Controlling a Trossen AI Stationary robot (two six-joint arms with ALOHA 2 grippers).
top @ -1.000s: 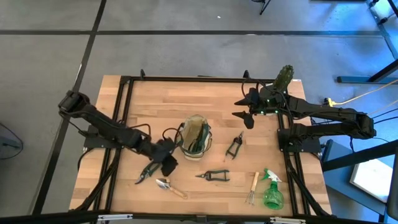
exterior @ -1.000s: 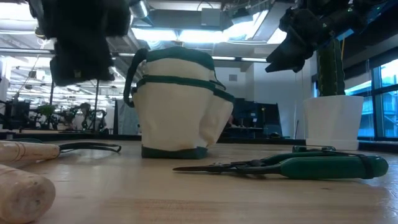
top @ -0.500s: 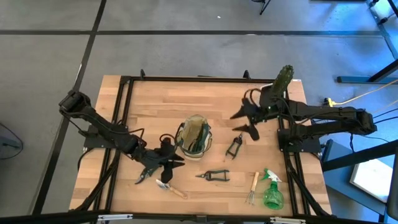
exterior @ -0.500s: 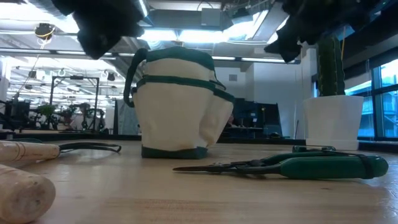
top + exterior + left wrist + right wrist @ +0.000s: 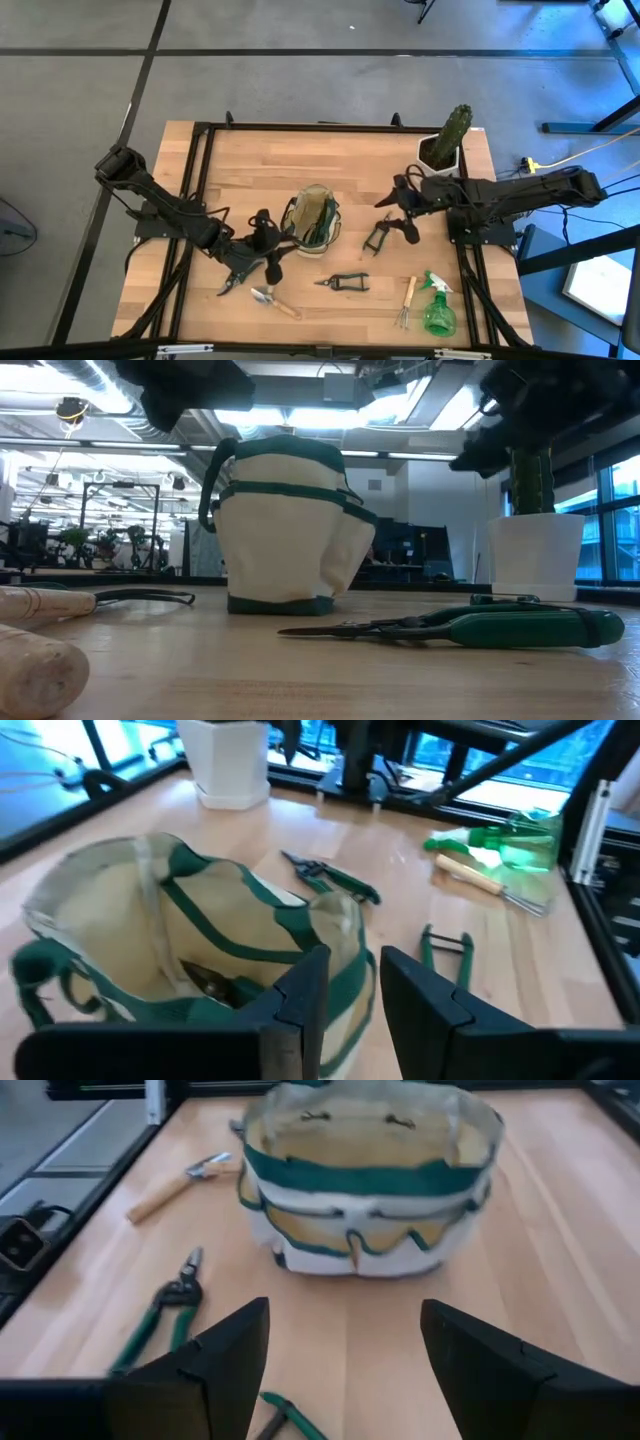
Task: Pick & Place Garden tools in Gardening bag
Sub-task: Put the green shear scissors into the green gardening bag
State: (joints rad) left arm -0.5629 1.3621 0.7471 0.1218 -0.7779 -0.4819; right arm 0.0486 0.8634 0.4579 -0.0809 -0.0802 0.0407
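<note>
A: How is the gardening bag (image 5: 314, 220) placed?
B: It is stood upright near the table's (image 5: 300, 160) middle, mouth up; a dark tool is seen inside it in the left wrist view.

A: And the tools outside it?
B: The black pruners (image 5: 377, 235) are laid just right of the bag, long axis roughly front to back, slightly slanted. The green-handled shears (image 5: 343, 283) are laid crosswise, tip toward the left. The hand fork (image 5: 405, 302) is laid with its prongs toward the front edge, beside the spray bottle (image 5: 436, 306). The trowel (image 5: 274, 301) is slanted, its wooden handle toward the right.

A: The grippers?
B: The left gripper (image 5: 266, 252) is held just left of the bag, fingers parted a little and nothing grasped. The right gripper (image 5: 402, 215) is held over the black pruners, spread wide and empty
</note>
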